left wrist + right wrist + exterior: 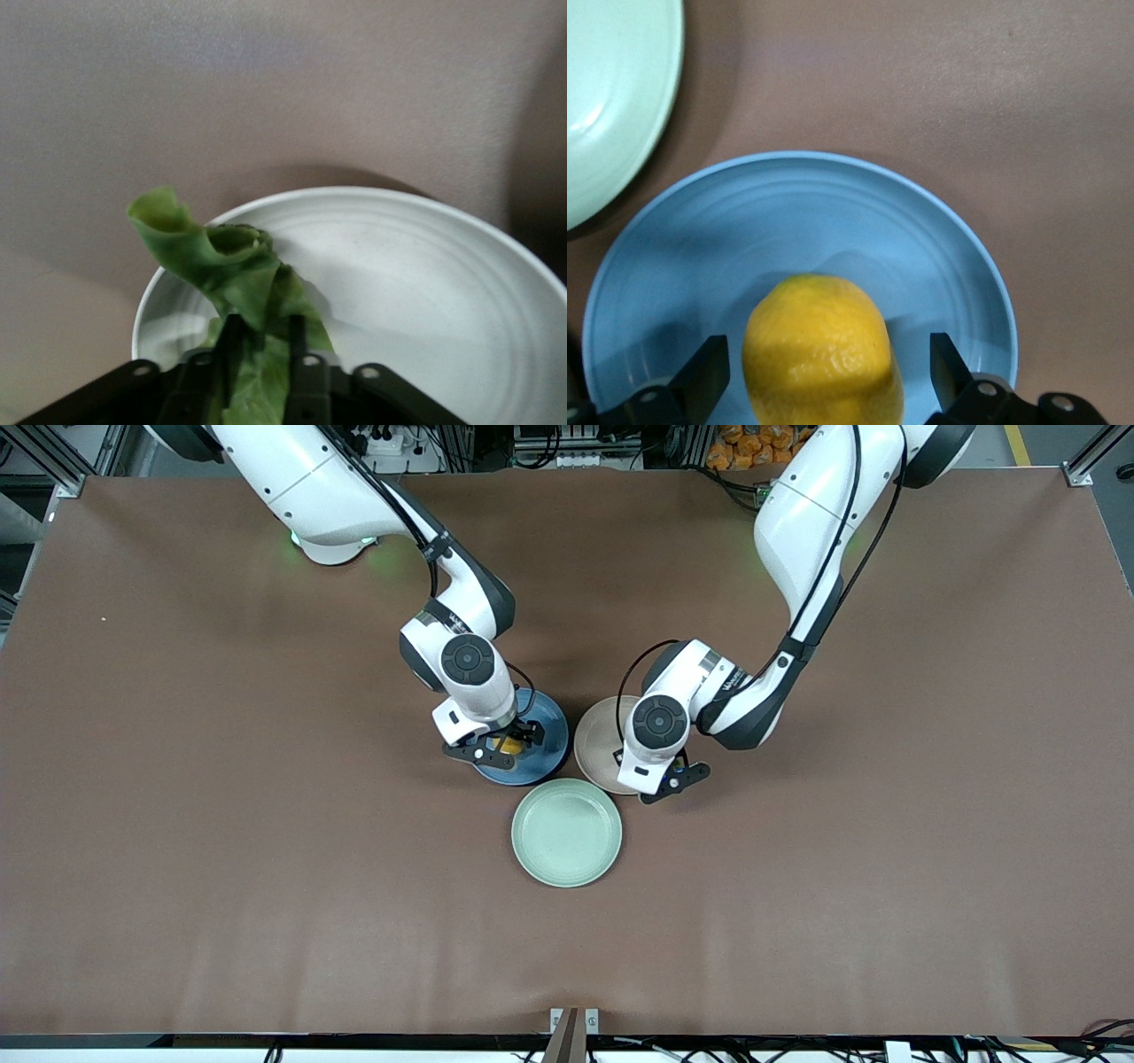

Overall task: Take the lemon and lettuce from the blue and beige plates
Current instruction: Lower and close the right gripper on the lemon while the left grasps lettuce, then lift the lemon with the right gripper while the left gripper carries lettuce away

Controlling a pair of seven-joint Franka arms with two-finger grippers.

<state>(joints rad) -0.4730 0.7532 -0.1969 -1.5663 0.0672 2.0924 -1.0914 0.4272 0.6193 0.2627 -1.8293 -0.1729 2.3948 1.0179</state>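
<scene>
Now lemon (822,350) between spread right hand (824,372) fingers, lettuce (232,270) pinched in left hand (259,354)

Both arms have glossy white shells with dark grey joint bands and round black caps at the wrists. Thin black cables run along each forearm. The gripper fingers are black, with small silver screws.

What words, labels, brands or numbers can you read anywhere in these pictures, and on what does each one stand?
Right arm's wrist: a small printed mark, too small to read.
Left arm's wrist: the same kind of mark, too small to read.
Blue plate, beige plate, mint-green plate, lemon, lettuce: no text.
</scene>
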